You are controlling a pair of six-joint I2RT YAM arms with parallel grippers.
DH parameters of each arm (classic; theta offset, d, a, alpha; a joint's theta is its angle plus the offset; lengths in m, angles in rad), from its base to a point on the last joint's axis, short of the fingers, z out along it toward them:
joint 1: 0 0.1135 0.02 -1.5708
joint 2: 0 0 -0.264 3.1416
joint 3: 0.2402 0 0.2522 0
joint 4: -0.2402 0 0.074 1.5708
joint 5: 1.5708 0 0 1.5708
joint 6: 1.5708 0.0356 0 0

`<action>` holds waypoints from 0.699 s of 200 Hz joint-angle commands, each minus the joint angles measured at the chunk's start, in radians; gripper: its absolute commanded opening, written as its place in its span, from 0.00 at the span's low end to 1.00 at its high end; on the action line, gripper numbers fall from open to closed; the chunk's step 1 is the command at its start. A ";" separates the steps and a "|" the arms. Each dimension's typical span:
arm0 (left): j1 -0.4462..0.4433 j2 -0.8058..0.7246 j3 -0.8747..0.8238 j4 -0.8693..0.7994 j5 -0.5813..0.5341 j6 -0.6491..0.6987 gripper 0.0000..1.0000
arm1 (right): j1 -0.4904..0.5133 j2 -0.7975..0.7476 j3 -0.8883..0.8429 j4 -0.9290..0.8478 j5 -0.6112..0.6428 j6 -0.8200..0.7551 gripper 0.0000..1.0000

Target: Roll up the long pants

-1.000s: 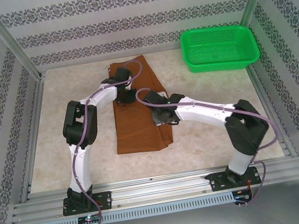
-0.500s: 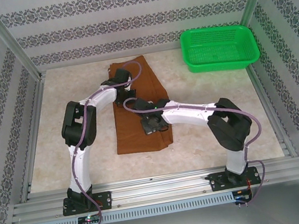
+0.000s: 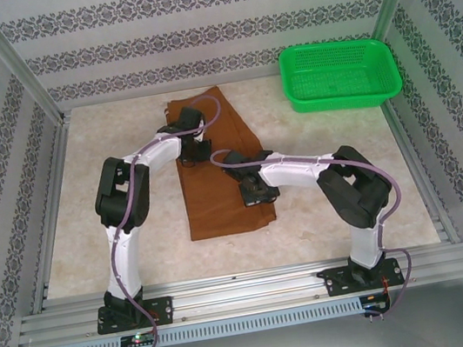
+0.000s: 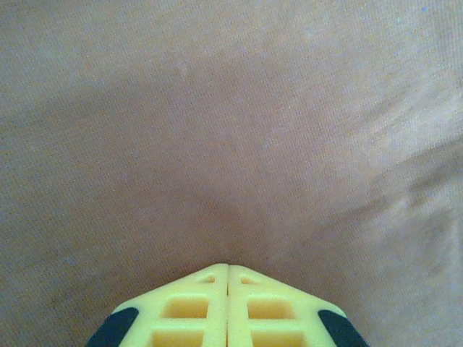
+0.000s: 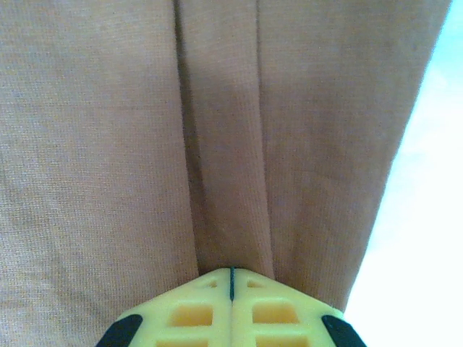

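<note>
rust-brown long pants [image 3: 217, 206] lie flat, lengthwise at the bench [image 3: 97, 159] centre, top reaching its far edge; left pincer [image 4: 228, 266] and right pincer [image 5: 231, 270] both clenched, tips on the cloth.

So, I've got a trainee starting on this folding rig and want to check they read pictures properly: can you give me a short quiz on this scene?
1. The left claw and right claw have their tips on the pants: are they open or shut?
2. Where does the green basket stand? A far right corner, B near left corner, C table centre.
3. True or false: the pants lie inside the basket.
Key: 1 both shut; 2 A; 3 false.
</note>
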 commanded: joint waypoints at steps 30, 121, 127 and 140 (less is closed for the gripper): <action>-0.008 -0.359 -0.274 0.024 -0.092 0.033 0.95 | -0.021 -0.214 -0.013 -0.104 0.181 0.001 0.70; -0.540 -0.821 -0.591 -0.300 -0.374 -0.012 0.92 | -0.213 -0.402 -0.147 0.041 -0.008 -0.036 0.78; -0.569 -0.801 -0.581 -0.336 -0.396 -0.018 0.92 | -0.215 -0.403 -0.152 0.049 -0.018 -0.035 0.78; -0.622 -0.756 -0.569 -0.405 -0.406 0.003 0.93 | -0.219 -0.404 -0.161 0.059 -0.031 -0.026 0.78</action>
